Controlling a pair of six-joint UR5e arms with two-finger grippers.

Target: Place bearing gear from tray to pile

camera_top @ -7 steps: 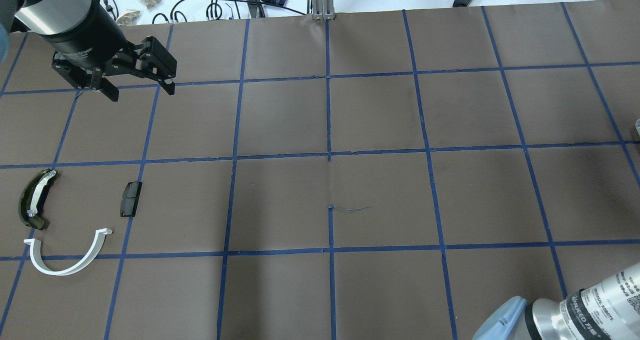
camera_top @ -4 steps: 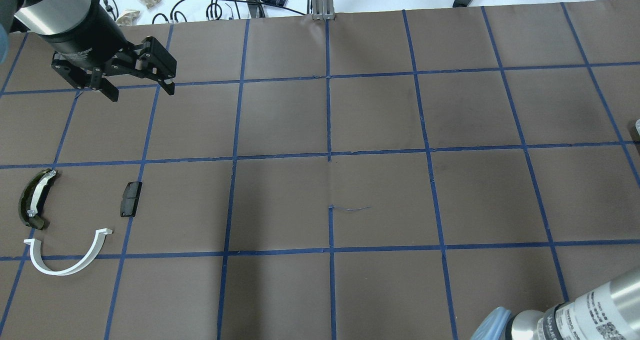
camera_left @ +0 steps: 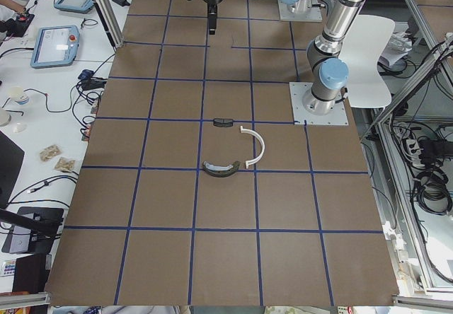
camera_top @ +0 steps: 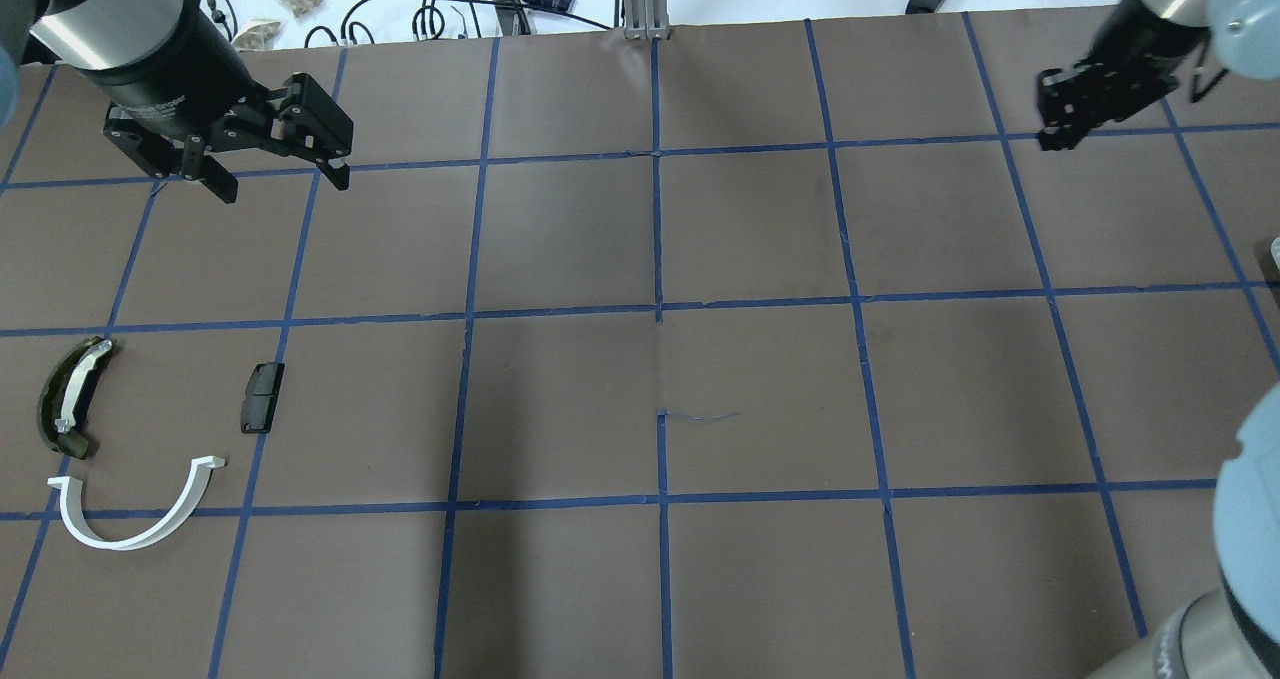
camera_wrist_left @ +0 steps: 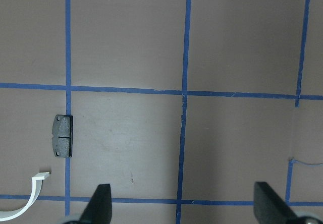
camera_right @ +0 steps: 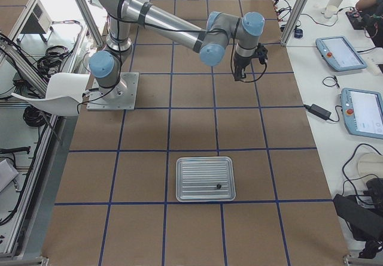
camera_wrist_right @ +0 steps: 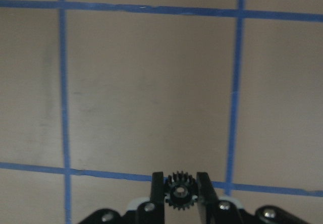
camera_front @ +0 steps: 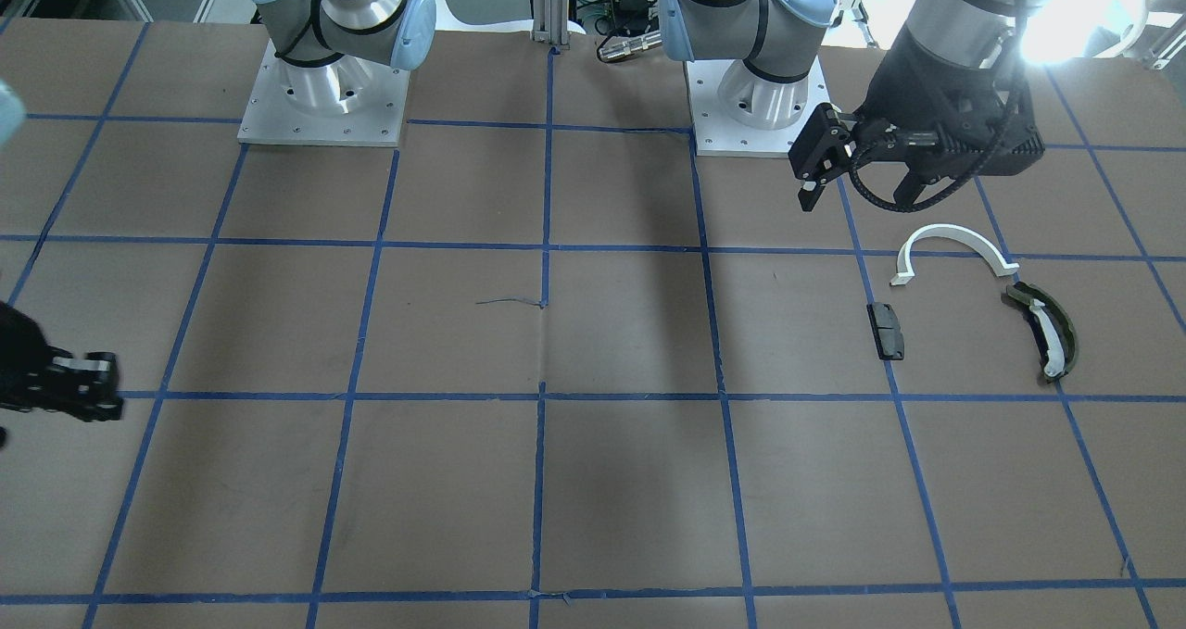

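Bearing gear (camera_wrist_right: 177, 191): a small black toothed wheel, being pinched between the two fingers of the right claw (camera_wrist_right: 177, 182), with its bore facing the wrist camera and its teeth showing past the fingertips. The claw and gear are hanging above the table (camera_top: 750, 239), which is brown paper crossed by blue tape lines, and are touching nothing. Tray (camera_right: 197, 179): ribbed metal, lying well apart from the right claw, toward the table's right end, and carrying a small dark part (camera_right: 218, 186). Pile (camera_left: 221, 169): three loose parts lying far across the table from the right claw, near the left claw (camera_top: 283, 185) and toward the table's left end from it. The left claw is hanging over the table with its fingers spread wide and is gripping nothing. The black block (camera_top: 261, 397) is lying closest to the left claw. The olive curved piece (camera_top: 60, 399), with its white strip, is lying beside the block toward the table's left end. The white half-ring arc (camera_front: 954, 232) is lying toward the robot. No part is touching another.
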